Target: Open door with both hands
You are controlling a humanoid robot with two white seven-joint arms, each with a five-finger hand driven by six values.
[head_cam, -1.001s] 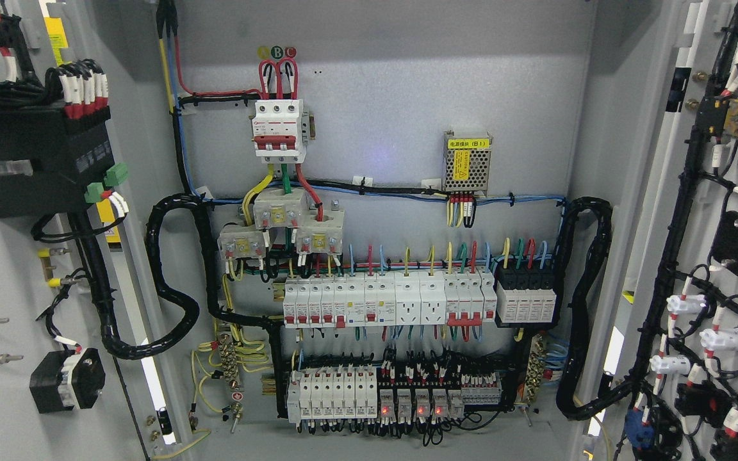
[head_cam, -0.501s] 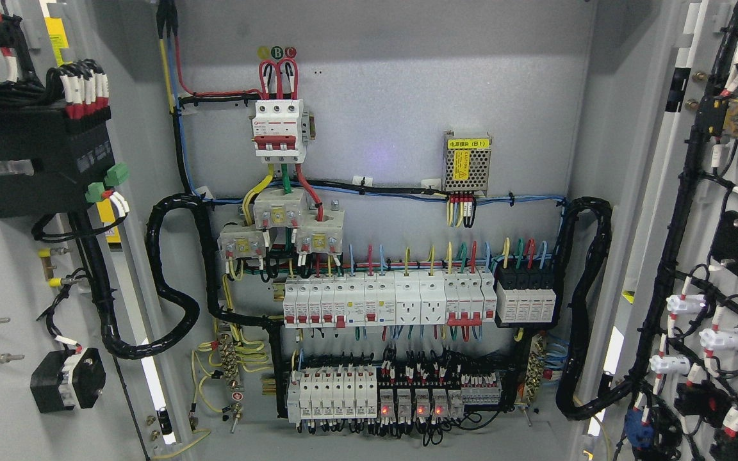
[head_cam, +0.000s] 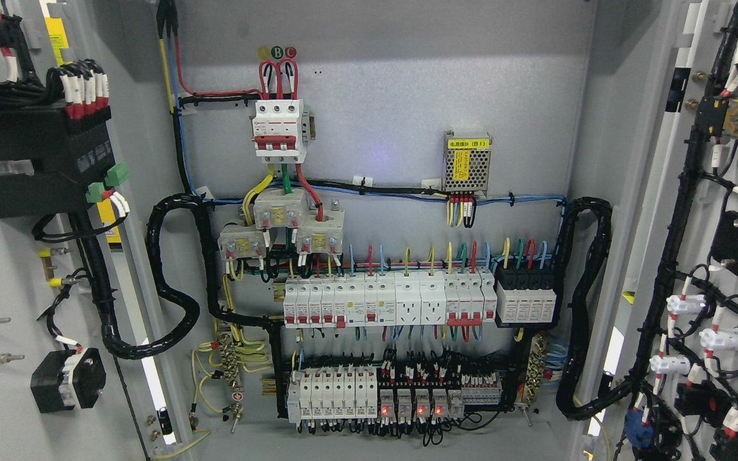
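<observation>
**Both cabinet doors stand wide open**

You see the left door point(head_cam: 4, 269) swung out at the left edge and the right door point(head_cam: 715, 256) at the right edge, wiring on their inner faces. Between them the back panel point(head_cam: 394, 96) carries breakers point(head_cam: 356, 304). Neither hand is visible, so you cannot tell their state.

Evenly and brightly lit from the front, sharp throughout. Soft shadow across the top of the grey back panel point(head_cam: 394, 77); faint violet glare spot near its middle.
</observation>
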